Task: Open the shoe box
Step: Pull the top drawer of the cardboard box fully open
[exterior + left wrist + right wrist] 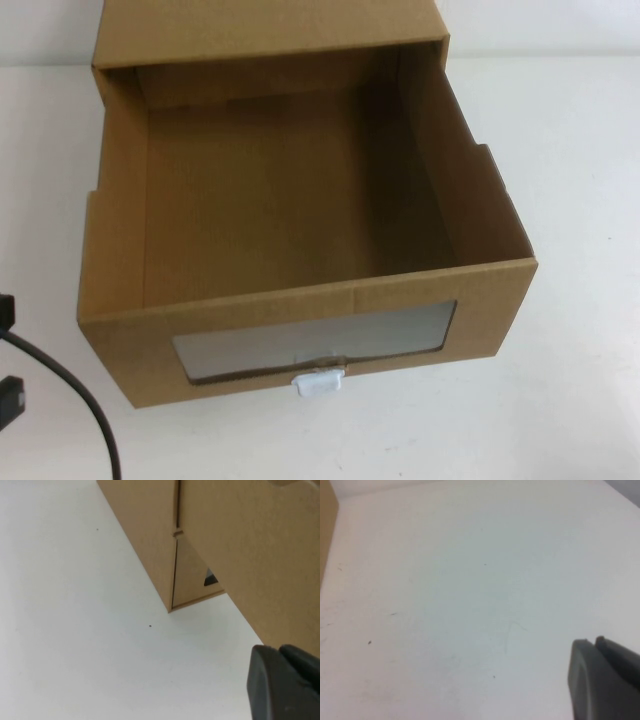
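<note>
The brown cardboard shoe box (pixel 400 292) sits mid-table, its drawer drawn well out of the sleeve toward the robot and showing empty, so the task looks done. The left gripper (pixel 283 686) is the nearer, just beside the box's left front corner; its opening cannot be told. The right gripper (pixel 603 681), closed on nothing, hangs right of the box

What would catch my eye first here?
A big brown box fills the middle of the white table, and its drawer stands open and empty. The drawer's front has a window and a small white tab. The left gripper sits low by the box's near left corner, and the right gripper, jaws shut, hangs over bare table beside the box.
</note>
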Available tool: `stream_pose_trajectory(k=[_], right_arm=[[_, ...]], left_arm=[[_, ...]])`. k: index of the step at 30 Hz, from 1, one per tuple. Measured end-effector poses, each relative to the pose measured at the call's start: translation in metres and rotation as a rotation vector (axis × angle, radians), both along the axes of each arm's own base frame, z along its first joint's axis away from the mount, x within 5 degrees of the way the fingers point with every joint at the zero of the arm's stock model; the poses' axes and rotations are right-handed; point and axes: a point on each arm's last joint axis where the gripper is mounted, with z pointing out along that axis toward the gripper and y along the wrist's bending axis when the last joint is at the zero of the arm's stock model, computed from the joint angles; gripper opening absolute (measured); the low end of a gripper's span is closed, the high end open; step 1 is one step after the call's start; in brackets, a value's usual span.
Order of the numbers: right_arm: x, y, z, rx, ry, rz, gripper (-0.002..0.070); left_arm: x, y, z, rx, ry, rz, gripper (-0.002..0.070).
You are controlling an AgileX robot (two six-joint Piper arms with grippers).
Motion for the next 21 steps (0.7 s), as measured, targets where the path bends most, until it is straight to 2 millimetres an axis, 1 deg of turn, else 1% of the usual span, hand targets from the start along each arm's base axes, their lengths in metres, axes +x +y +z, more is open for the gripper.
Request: stream_pose_trajectory(k=[3,6,9,12,16,21], right_arm=[[0.004,0.0,-0.012,0.011,-0.054,-0.005,-0.0018],[0.006,0.002,-0.011,0.012,-0.104,0.027,-0.0018],[0.006,0.003,-0.01,0.012,-0.119,0.06,-0.0018],[0.006,0.004,-0.012,-0.005,-0.095,0.079,-0.0018],[0.004,0.004,-0.021,-0.016,-0.007,0.083,-0.0018],[0.004,0.004,-0.021,-0.025,-0.003,0.088,-0.0018]], left_arm=[[0.0,0.0,-0.001,0.001,0.007,-0.001,-0.0006],[0.0,0.0,-0.002,0.002,0.012,-0.002,-0.0006],[0.0,0.0,-0.002,0.002,0.014,-0.002,-0.0006],[0.0,0.0,-0.002,0.002,0.014,-0.002,-0.0006],[0.0,0.0,-0.003,0.003,0.017,-0.002,-0.0006],[0.0,0.0,-0.003,0.006,0.016,-0.002,-0.0006]])
